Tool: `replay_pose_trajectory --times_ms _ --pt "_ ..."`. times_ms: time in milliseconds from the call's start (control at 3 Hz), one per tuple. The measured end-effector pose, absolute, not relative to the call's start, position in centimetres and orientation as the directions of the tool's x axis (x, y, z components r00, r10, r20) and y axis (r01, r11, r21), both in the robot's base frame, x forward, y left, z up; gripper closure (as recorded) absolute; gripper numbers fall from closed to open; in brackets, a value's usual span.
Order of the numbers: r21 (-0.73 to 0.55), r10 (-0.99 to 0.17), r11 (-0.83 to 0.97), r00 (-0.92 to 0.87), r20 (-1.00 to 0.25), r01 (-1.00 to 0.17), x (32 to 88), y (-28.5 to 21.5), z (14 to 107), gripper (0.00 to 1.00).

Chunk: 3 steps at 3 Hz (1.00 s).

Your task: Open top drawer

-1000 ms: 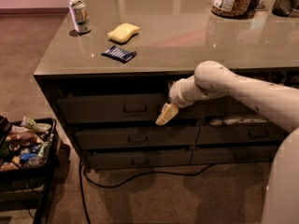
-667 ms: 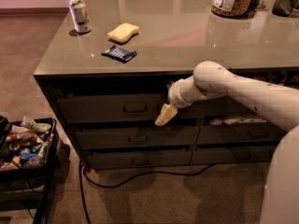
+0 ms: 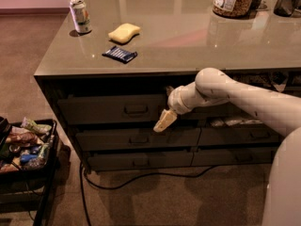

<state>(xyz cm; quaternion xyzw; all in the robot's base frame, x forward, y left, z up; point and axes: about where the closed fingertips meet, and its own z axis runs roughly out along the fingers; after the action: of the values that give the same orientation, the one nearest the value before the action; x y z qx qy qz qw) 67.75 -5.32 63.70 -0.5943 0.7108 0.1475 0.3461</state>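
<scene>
At the far left a black bin [image 3: 28, 173] of snacks stood on a dark stand. On the bench [image 3: 188, 41] sat 1 can [image 3: 80, 15], a yellow sponge [image 3: 124, 32] and a blue packet [image 3: 120, 54]. Below them the top drawer [image 3: 94, 109] looked shut, its handle [image 3: 136, 109] untouched. The tool [image 3: 163, 121] hung just beside the handle, at its 4 o'clock, pointing down-left; I could not tell whether it was open or closed. Against 1 second earlier it had dipped slightly and edged toward the handle, while the drawer front had not moved. The reach seemed nearly done, the pull not begun.
</scene>
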Motion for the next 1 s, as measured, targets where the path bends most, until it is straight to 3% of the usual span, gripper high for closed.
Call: replay_pose_trajectory --times_ms 333,1000 --pt "-0.2 -0.742 0.25 -0.055 -0.668 -0.947 67.72 -5.29 63.64 0.0" --pt "-0.2 -0.742 0.25 -0.055 -0.668 -0.947 67.72 -5.28 63.64 0.42"
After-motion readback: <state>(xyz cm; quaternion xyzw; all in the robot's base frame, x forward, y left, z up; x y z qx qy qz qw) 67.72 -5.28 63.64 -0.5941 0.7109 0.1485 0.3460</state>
